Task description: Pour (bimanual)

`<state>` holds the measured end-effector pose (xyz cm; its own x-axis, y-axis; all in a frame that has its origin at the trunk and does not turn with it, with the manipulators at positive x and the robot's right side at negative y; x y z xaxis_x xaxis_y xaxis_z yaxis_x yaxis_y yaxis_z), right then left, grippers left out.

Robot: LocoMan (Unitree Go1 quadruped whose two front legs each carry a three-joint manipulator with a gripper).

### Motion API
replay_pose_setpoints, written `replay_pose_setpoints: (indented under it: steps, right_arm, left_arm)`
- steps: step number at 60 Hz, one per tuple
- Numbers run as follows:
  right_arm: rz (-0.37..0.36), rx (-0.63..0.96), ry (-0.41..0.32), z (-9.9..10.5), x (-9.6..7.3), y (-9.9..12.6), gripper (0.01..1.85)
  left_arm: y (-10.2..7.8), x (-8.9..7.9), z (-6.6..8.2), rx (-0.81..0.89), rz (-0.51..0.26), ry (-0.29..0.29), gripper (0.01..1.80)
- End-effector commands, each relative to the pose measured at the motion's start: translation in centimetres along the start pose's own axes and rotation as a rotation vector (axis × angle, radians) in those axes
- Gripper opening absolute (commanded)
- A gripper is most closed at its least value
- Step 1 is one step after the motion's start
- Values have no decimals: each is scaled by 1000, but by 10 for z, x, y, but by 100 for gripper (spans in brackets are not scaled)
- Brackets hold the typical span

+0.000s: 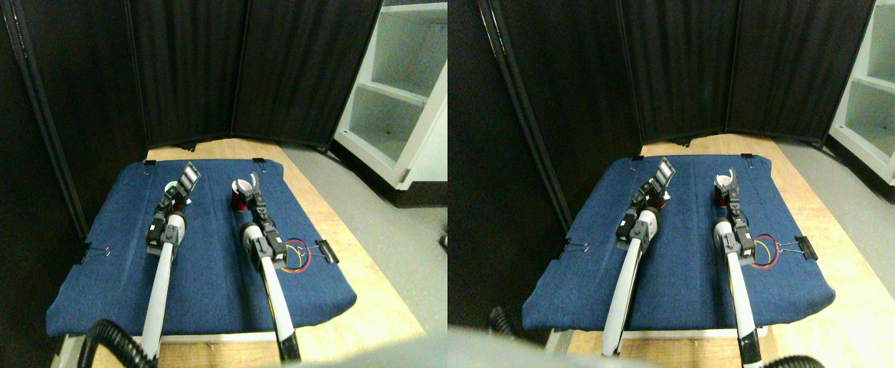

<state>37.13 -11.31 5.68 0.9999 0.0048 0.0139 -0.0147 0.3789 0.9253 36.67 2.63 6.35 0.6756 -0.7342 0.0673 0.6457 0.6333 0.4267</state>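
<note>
Nearest us, a wooden tabletop (386, 307) carries a dark blue cloth mat (210, 284) that covers most of it. Black binder clips hold the mat's edges: one at the right edge (326, 251), one at the left edge (97, 251).

Two pale manipulator limbs rise from the near edge over the mat. Beside the right limb, red and yellow wires (298, 259) loop on the cloth, near the right clip.

Farther on, the left gripper (185, 184) sits at a small cup with a white and green look (184, 196), left of centre on the mat's far half. Most of that cup is hidden by the gripper; we cannot tell its axis or which way it points, nor how the jaws stand.

The right gripper (251, 188) is at a dark red cup with a white rim (241, 195), right of centre, level with the other. It looks upright, long axis vertical, mouth facing up. We cannot tell whether the jaws clasp it.

Behind the table hangs a black curtain. Far right, a white shelf unit (401, 84) stands on grey floor (386, 215).
</note>
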Motion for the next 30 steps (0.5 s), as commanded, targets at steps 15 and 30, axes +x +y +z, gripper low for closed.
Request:
replay_pose_setpoints:
  steps: [15, 30]
  right_arm:
    - [20, -11, -26, -2, 1, 2, 33]
    - [16, 38, -14, -5, 1, 3, 33]
  left_arm:
    - [6, 1, -1, 23, -164, -233, 78]
    - [7, -4, -9, 41, 14, -1, 169]
